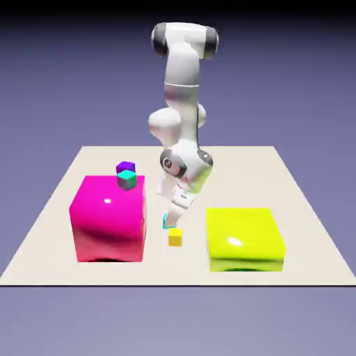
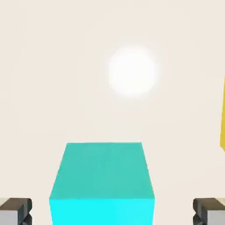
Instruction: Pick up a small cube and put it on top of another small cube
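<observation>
The tiny bright cyan cube (image 1: pixel 166 222) rests on the table, mostly hidden by the hand in the exterior view. My gripper (image 1: pixel 171 213) is lowered right over it. In the hand view the cyan cube (image 2: pixel 102 180) fills the lower middle, and my gripper (image 2: pixel 112 213) is open around it. Both grey fingertips (image 2: pixel 16 212) stand well clear of its sides. The tiny yellow cube (image 1: pixel 175 238) lies just in front of the cyan one, and a yellow sliver (image 2: pixel 223 118), probably that cube, shows at the hand view's right edge.
A big magenta block (image 1: pixel 108 219) stands at the exterior view's left, with a darker teal-green tiny cube (image 1: pixel 126 180) on top of it and a tiny purple cube (image 1: pixel 125 167) behind that. A big yellow-green block (image 1: pixel 245 240) sits at the right.
</observation>
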{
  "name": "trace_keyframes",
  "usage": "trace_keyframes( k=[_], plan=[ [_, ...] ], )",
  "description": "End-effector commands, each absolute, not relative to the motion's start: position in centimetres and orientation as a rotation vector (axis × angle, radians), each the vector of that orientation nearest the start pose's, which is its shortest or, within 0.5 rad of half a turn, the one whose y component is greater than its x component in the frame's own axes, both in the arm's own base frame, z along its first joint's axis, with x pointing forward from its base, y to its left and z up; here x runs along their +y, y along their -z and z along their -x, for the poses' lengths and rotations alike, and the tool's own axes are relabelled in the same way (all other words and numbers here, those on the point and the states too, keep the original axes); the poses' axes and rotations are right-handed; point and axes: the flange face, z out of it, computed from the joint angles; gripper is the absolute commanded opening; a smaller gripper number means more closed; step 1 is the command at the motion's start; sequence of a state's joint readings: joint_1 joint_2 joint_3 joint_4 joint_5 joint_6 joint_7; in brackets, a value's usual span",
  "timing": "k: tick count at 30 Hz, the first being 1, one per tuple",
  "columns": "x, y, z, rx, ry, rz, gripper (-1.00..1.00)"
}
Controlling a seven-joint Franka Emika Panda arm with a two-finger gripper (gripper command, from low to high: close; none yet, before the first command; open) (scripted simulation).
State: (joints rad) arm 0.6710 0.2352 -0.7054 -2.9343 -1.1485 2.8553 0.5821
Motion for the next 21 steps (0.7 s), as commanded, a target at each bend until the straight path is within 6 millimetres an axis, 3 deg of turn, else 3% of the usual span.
trace_keyframes(
  k=[1, 2, 14, 17, 21],
  plan=[
    [1.0, -11.1, -25.5, -0.923, -0.369, 3.363, 0.00],
    [1.0, -11.1, -25.5, -0.923, -0.369, 3.363, -1.00],
    [2.9, -17.3, -26.1, -0.922, -0.366, 3.367, -1.00],
    [3.1, -17.8, -26.1, -0.968, -0.412, 3.355, -1.00],
    [1.3, -21.7, -28.9, -0.968, -0.464, 3.372, -1.00]
  ],
)
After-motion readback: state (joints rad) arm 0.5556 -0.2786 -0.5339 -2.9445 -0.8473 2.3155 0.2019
